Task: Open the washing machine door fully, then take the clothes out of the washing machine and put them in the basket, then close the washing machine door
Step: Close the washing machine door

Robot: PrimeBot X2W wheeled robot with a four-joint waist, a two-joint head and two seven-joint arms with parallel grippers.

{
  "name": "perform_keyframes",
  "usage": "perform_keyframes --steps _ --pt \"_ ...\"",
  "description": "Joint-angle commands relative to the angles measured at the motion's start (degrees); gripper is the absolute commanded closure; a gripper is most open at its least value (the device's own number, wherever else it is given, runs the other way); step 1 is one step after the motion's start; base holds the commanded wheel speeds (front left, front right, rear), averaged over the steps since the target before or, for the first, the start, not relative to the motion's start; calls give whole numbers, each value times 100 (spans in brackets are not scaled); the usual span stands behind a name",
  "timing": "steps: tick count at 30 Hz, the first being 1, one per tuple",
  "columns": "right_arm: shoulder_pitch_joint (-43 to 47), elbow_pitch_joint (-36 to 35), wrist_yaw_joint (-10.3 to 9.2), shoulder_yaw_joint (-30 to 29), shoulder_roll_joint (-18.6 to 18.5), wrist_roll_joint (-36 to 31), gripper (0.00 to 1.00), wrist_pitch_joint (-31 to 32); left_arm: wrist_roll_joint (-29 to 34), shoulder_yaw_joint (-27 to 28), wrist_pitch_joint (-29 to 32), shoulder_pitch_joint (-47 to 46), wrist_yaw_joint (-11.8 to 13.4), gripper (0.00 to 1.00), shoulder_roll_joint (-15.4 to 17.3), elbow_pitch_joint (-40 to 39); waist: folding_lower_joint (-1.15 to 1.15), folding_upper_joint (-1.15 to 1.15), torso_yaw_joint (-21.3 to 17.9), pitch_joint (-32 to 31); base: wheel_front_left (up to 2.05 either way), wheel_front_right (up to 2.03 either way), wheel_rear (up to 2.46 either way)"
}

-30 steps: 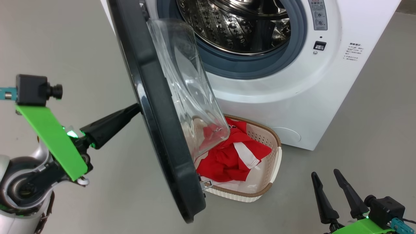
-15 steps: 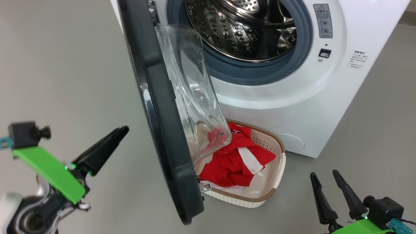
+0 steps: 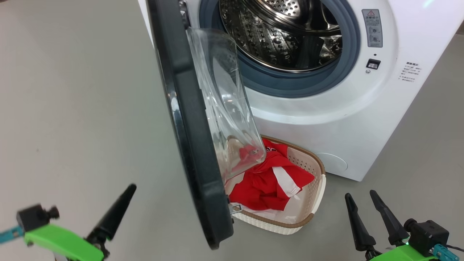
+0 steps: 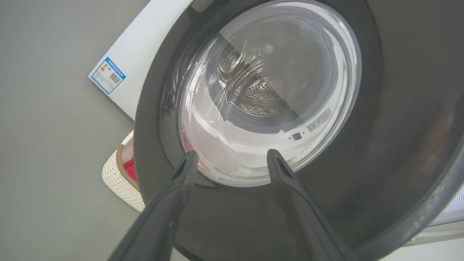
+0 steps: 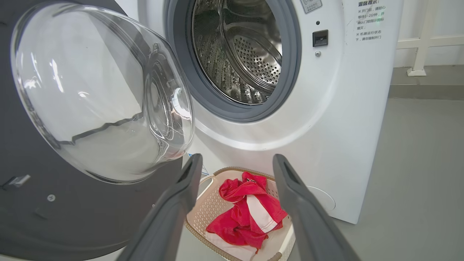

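Left gripper [image 4: 232,156] and right gripper [image 3: 360,195] spread wide, empty; door [image 3: 188,145] upright, edge-on, half open, glass facing drum [image 3: 282,32]

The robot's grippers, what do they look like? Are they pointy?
Yes! The left gripper and the right gripper each have two long dark fingers that narrow to pointy tips, like skinny black cones. At each wrist there is a bright green plate. It carries a small black camera with a teal plug at its back.
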Motion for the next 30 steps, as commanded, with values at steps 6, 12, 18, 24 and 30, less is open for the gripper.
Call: perform_keyframes --steps 6,12,18,24,30 --pt "-76 -112 43 201 -53 -89 0 -37 23 276 -594 235 -37 0 -18 173 0 0 43 3 0 0 0" --pt "-89 -102 43 238 -64 -81 0 -37 129 194 -1128 420 -37 0 -177 427 0 0 37 9 0 0 0" --pt "-78 -86 43 251 -65 -73 0 -37 367 14 -1604 549 -37 0 -213 611 0 0 28 -10 0 0 0" --pt "-63 -81 43 265 -54 -67 0 -37 822 -91 -1962 639 -37 0 -322 823 0 0 26 -42 0 0 0" --pt "-77 -91 43 249 -52 -75 0 -37 1525 610 -1995 758 -37 0 -741 736 0 0 41 -21 0 0 0"
